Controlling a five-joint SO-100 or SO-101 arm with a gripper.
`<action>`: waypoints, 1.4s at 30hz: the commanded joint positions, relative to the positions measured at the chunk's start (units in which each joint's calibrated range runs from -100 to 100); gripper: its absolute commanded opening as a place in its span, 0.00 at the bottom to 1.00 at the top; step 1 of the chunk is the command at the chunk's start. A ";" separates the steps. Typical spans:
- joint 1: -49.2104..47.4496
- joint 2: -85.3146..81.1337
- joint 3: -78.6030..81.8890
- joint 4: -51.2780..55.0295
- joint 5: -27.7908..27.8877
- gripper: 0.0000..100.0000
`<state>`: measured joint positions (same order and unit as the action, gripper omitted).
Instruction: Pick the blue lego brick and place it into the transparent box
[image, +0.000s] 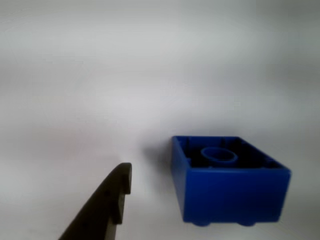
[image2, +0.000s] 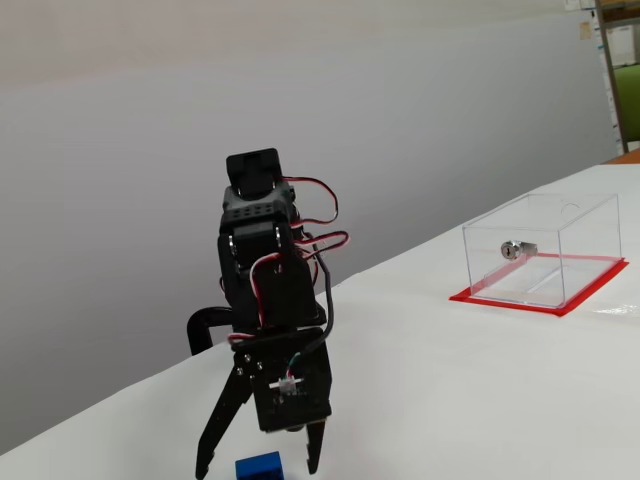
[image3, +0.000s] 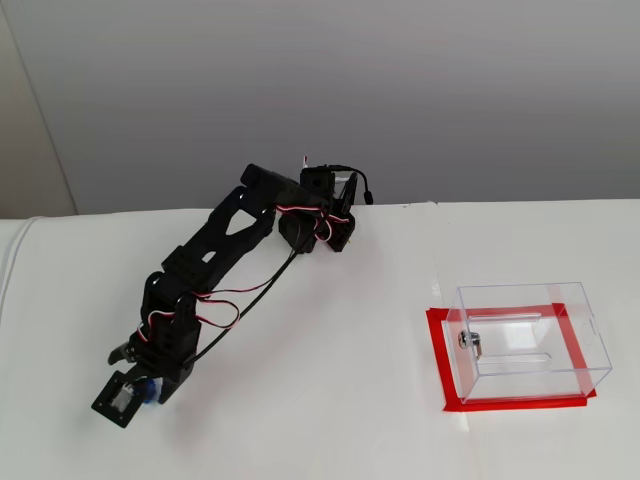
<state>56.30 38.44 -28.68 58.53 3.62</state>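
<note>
Closest to the wrist camera, a small blue lego brick (image: 227, 180) lies upside down on the white table (image: 100, 75), its hollow underside and inner tube facing up. It is glossy, hard plastic with crisp straight edges. Just beside it, on its left in this view, one dark matte finger (image: 107, 205) of the gripper (image2: 262, 462) reaches down without touching it.

In a fixed view from the front, the black arm (image2: 265, 290) bends low over the brick, its two fingers spread wide apart and standing on either side of the blue block. The jaws are open and grip nothing. Red and white wires loop along the arm.

Well apart, farther along the table, the transparent box (image3: 530, 340) sits on a flat red base. It is clear, smooth and rectangular, with a small silver lock (image3: 470, 343) on one wall; it looks empty, though glare makes that uncertain.

The task appears barely begun: closing on the brick, lifting, carrying and releasing all remain.
</note>
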 joint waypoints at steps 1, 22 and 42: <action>-0.30 -0.80 -3.41 -0.74 -0.27 0.42; -1.85 -0.29 -4.59 -1.61 0.14 0.33; -0.74 -0.21 -1.60 -0.74 0.19 0.32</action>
<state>54.81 38.69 -29.74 58.18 3.71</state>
